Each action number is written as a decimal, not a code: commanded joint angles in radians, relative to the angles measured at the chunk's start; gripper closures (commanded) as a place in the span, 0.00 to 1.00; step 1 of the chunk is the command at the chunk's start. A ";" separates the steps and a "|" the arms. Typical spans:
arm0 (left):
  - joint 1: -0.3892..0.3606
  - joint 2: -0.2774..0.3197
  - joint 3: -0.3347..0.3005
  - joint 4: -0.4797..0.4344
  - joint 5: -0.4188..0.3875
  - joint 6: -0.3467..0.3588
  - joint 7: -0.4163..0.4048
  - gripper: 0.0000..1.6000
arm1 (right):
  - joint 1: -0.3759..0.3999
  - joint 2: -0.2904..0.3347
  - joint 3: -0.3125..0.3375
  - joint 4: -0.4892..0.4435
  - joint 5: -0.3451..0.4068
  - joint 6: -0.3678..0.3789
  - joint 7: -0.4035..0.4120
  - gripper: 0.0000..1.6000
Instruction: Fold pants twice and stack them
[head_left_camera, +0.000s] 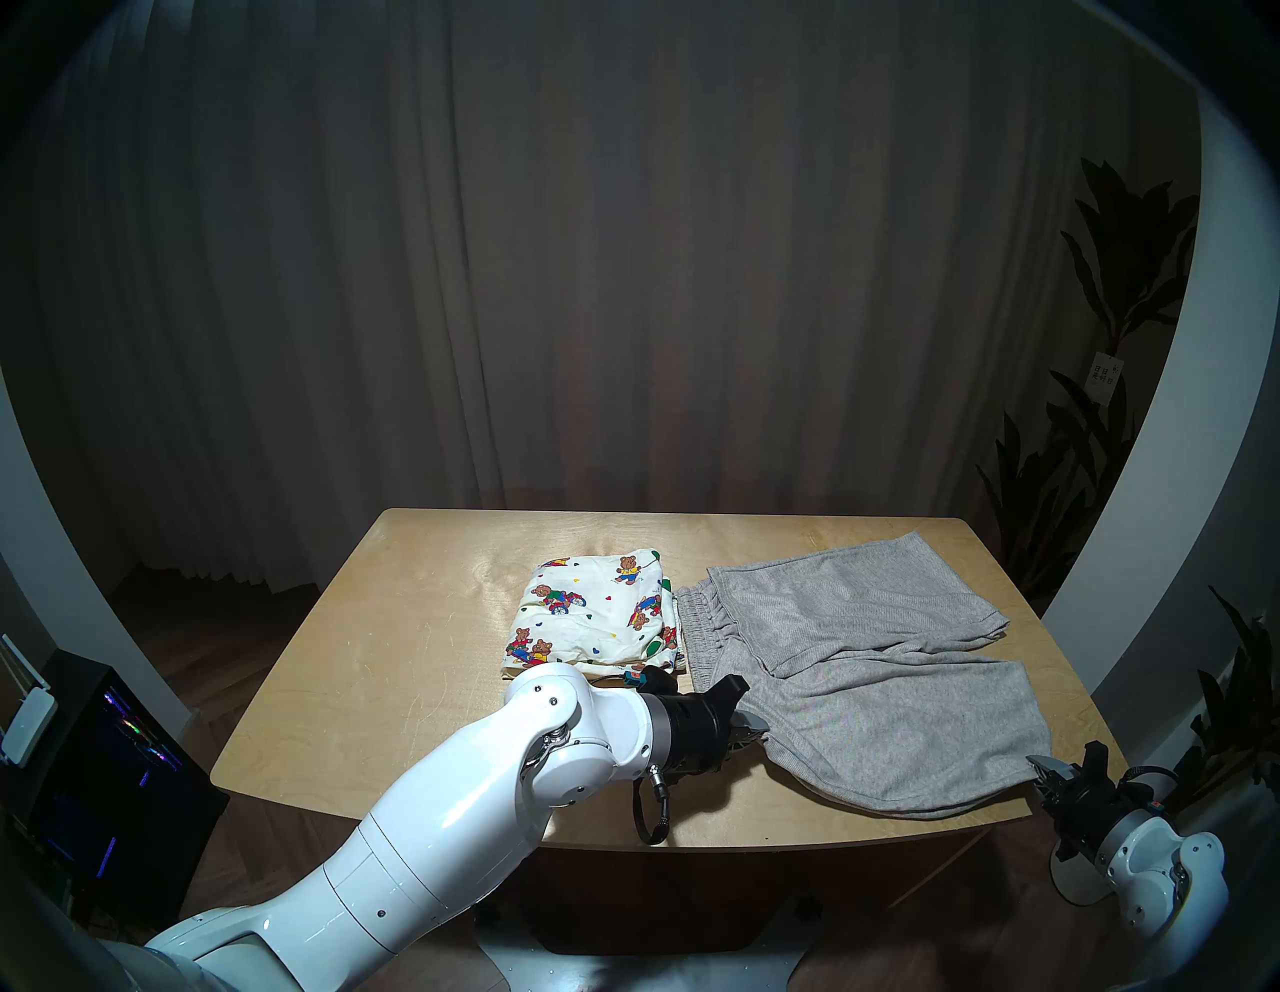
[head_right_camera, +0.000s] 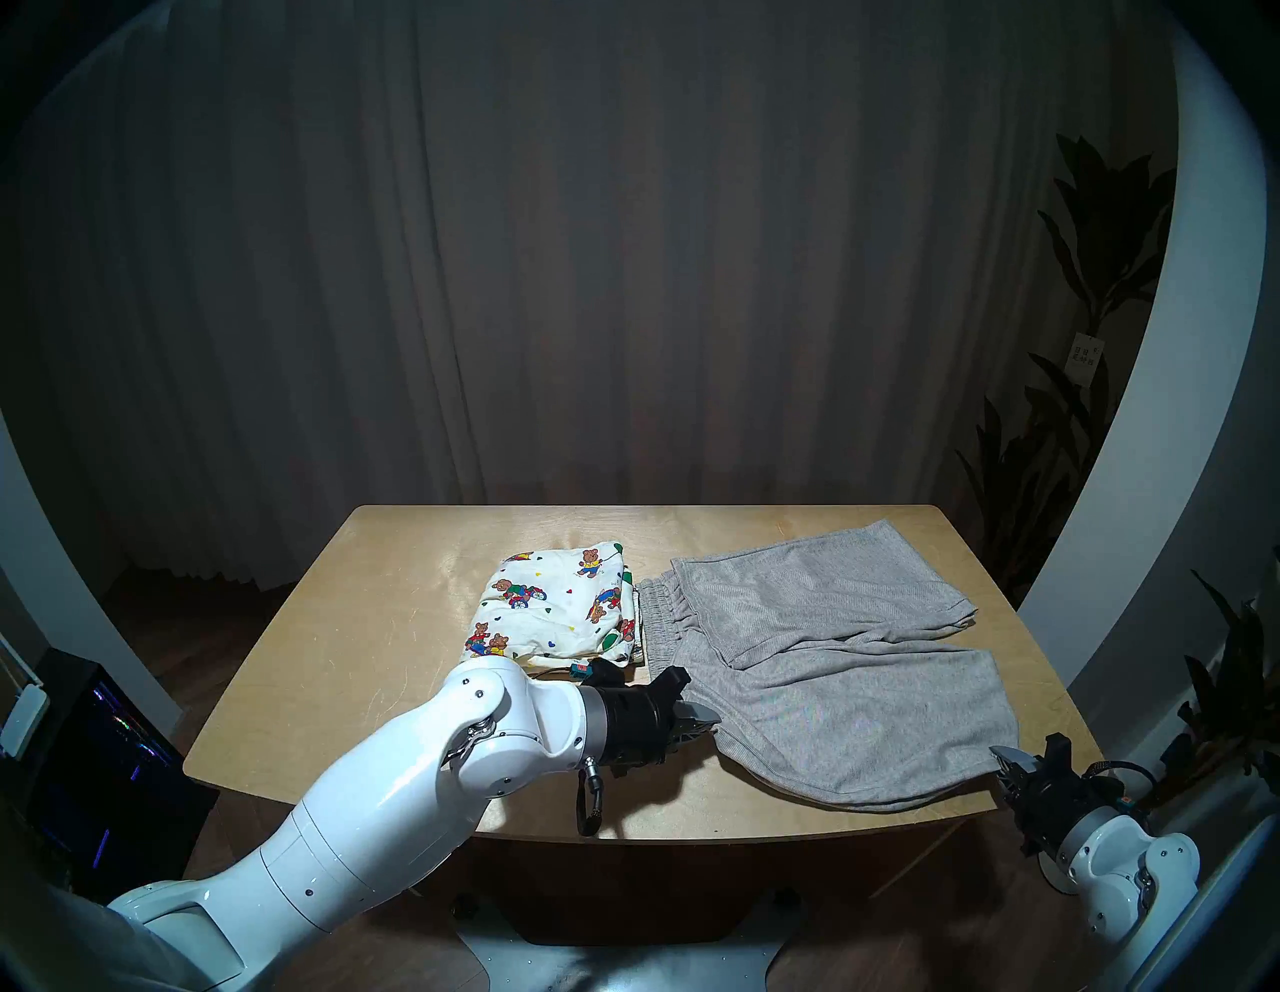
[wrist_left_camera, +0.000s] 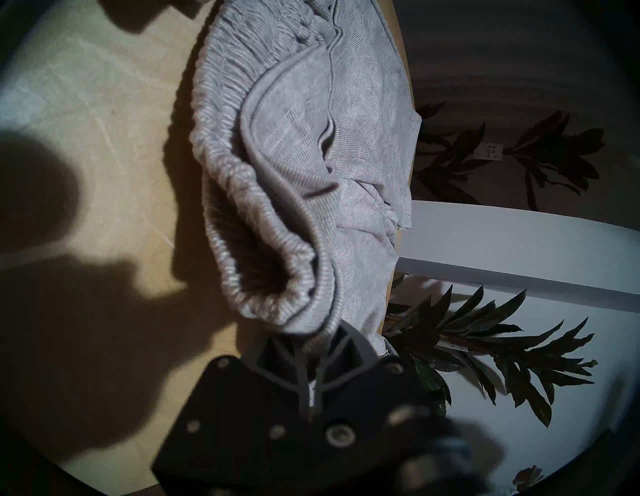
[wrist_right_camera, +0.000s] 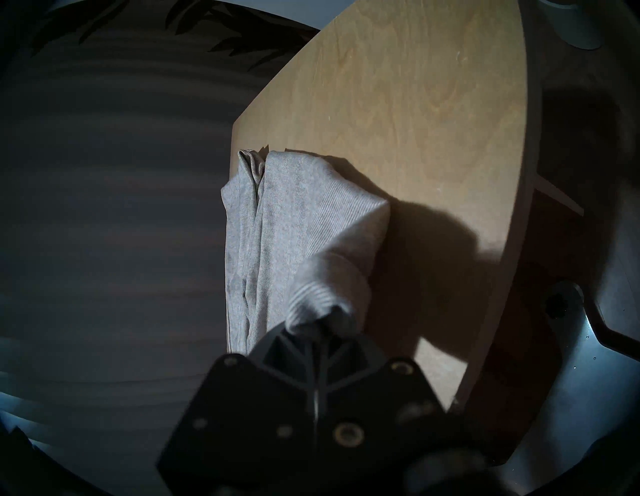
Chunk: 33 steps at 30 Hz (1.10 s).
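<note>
Grey shorts (head_left_camera: 893, 700) stretch between left pincer (head_left_camera: 756, 729) and right pincer (head_left_camera: 1041, 770), both pinching them.

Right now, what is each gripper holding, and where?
Left gripper: grey shorts at the waistband's near corner. Right gripper: same shorts, near leg's hem corner.

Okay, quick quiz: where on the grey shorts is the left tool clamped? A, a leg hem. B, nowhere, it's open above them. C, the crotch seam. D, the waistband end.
D: the left tool is shut on the gathered elastic waistband corner of the grey shorts, as the left wrist view shows.
</note>
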<state>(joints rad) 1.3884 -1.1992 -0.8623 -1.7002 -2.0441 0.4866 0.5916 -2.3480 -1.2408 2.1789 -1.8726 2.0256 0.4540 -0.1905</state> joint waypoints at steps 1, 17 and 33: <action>-0.030 -0.038 -0.018 -0.010 -0.038 -0.041 0.071 1.00 | 0.037 0.012 0.021 -0.027 0.061 -0.013 -0.054 1.00; -0.123 -0.084 -0.065 0.034 -0.059 -0.103 0.198 1.00 | 0.213 0.096 -0.037 -0.007 0.088 -0.136 -0.210 1.00; -0.259 -0.179 -0.062 0.166 -0.040 -0.104 0.238 1.00 | 0.396 0.214 -0.186 0.027 0.077 -0.260 -0.314 1.00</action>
<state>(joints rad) 1.2302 -1.3204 -0.9187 -1.5579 -2.0939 0.3743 0.8355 -2.0585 -1.0954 2.0314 -1.8442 2.0983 0.2446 -0.4847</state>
